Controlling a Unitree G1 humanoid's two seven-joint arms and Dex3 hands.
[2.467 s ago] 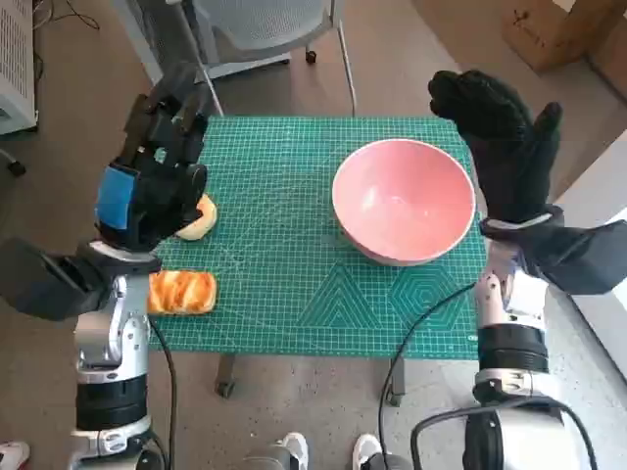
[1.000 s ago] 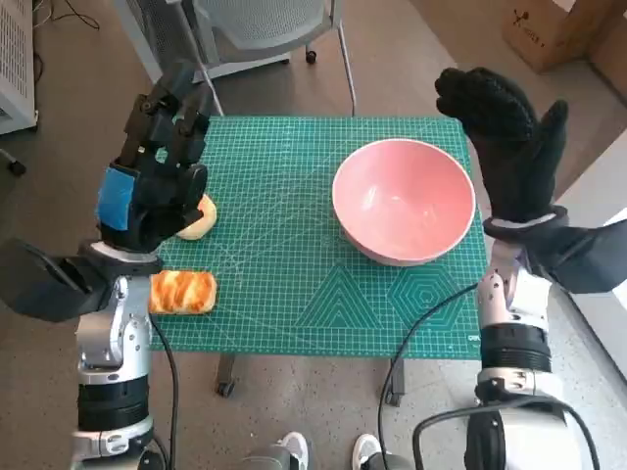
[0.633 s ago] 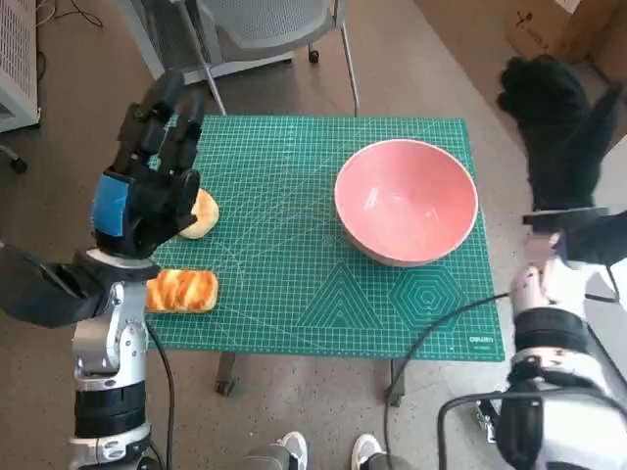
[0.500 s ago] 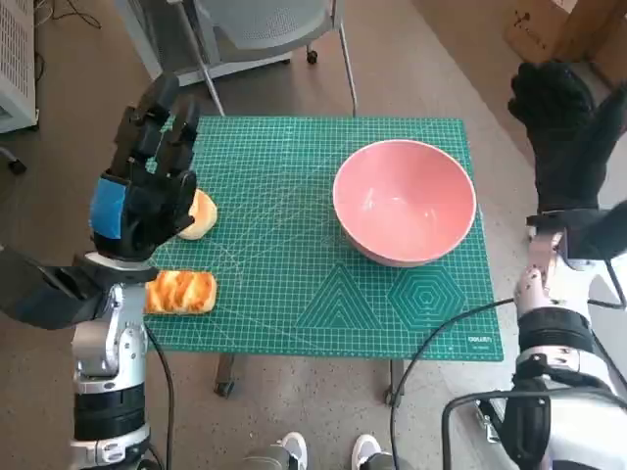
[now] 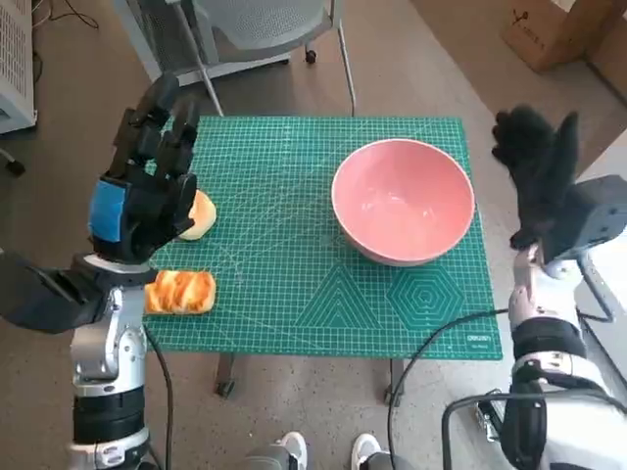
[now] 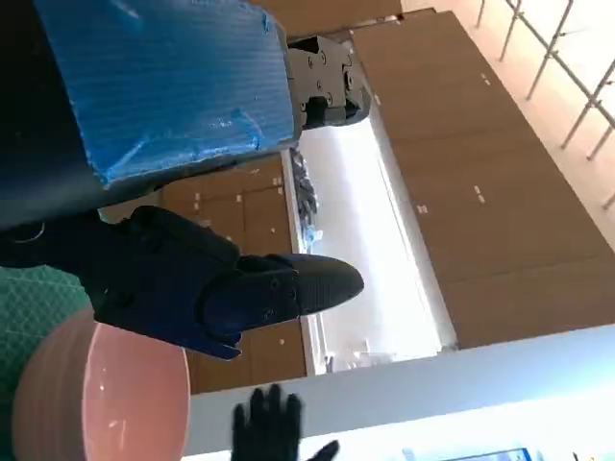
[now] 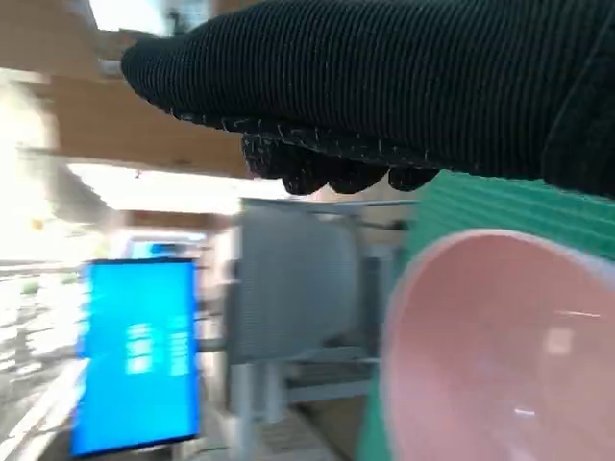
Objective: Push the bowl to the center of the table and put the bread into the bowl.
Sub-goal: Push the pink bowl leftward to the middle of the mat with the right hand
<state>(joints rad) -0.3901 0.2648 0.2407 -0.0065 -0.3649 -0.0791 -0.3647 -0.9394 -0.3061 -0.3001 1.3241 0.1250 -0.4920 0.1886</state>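
Note:
The pink bowl (image 5: pixel 404 200) stands empty on the right half of the green cutting mat (image 5: pixel 294 264); its rim also shows in the left wrist view (image 6: pixel 106 403) and the right wrist view (image 7: pixel 500 346). A glazed bread (image 5: pixel 180 291) lies near the mat's front left corner. A pale round bun (image 5: pixel 199 215) lies behind it, partly hidden by my left hand (image 5: pixel 142 186). That hand hovers above the bun, fingers spread, holding nothing. My right hand (image 5: pixel 539 171) is raised just right of the bowl, off the mat's edge, fingers apart and empty.
A grey chair (image 5: pixel 255 34) stands behind the table. A cardboard box (image 5: pixel 554 29) sits on the floor at the back right. A black cable (image 5: pixel 441 333) hangs by the table's front right corner. A person's shoes (image 5: pixel 323 452) show below the table.
My right hand swung out to the right, away from the bowl, then sank lower. My left hand stayed nearly still. Bowl and breads lie as before.

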